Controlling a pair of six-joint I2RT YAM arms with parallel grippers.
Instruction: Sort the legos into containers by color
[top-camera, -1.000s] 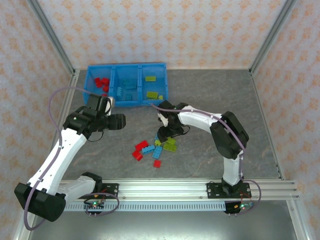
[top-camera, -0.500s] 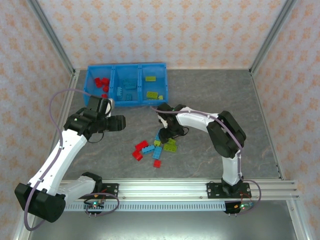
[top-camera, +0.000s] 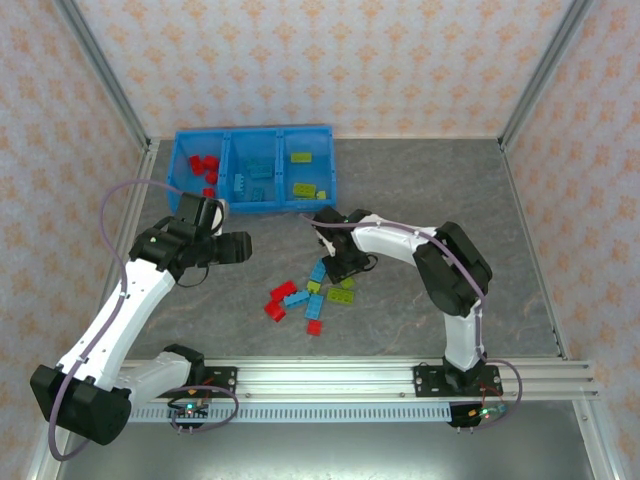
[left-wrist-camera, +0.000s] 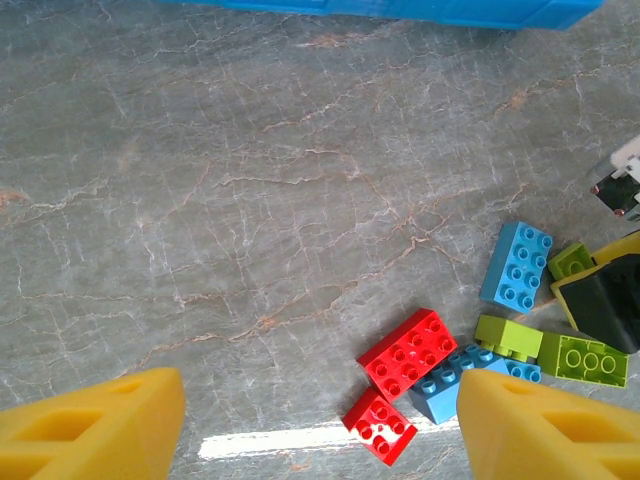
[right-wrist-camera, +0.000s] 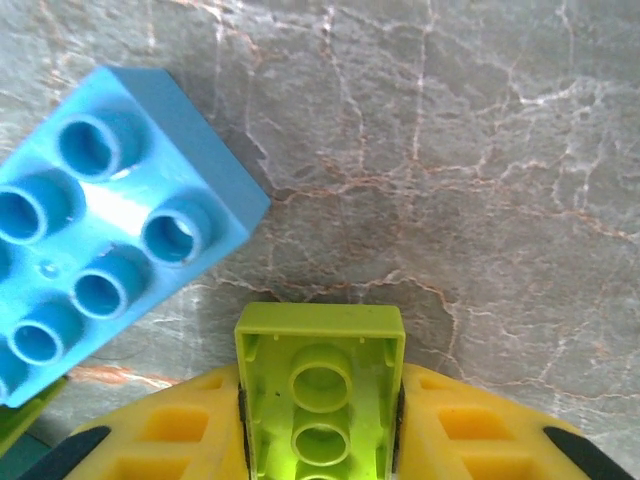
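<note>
My right gripper (right-wrist-camera: 320, 400) is shut on a lime green lego (right-wrist-camera: 320, 385), whose hollow underside faces the wrist camera just above the table. A light blue lego (right-wrist-camera: 110, 215) lies to its left. From above, the right gripper (top-camera: 338, 268) sits at the pile's upper right edge. Loose legos on the table include a red one (top-camera: 283, 291), a blue one (top-camera: 315, 305) and a green one (top-camera: 340, 296). My left gripper (top-camera: 235, 247) hovers open to the left of the pile, nothing between its yellow fingers (left-wrist-camera: 95, 425); red legos (left-wrist-camera: 408, 352) lie below it. The containers (top-camera: 228, 170) stand at the back left.
The tray's left compartment holds red bricks (top-camera: 205, 165), the middle one blue bricks (top-camera: 258, 175), the right one green bricks (top-camera: 303, 185). Metal frame posts and patterned walls enclose the grey table (top-camera: 430, 200). A rail (top-camera: 330, 378) runs along the near edge.
The right gripper's jaws have shut on the green lego and shifted slightly right, uncovering a light blue brick. The left arm has barely moved.
</note>
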